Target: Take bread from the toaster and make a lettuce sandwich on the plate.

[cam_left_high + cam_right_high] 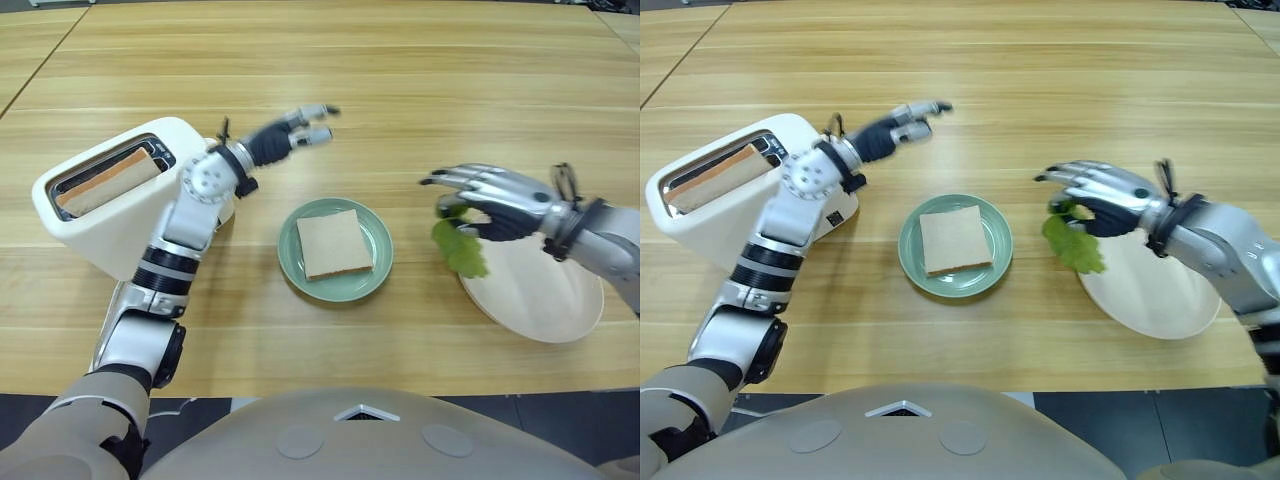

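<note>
Right of centre, the right hand (495, 200) pinches a lettuce leaf (460, 250) by its top, dangling at the edge of the pale plate (545, 300). A grip that slight could drop it short of the bread slice (335, 243) on the green plate (383, 265) mid-frame. The left hand (295, 130), spread and empty, hovers beside the toaster (90, 235) at left; its forearm might nudge it

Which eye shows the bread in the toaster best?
Left eye view: the slice in the toaster sits clear of the frame edge. Right eye view shows it too, nearer the left edge.
</note>
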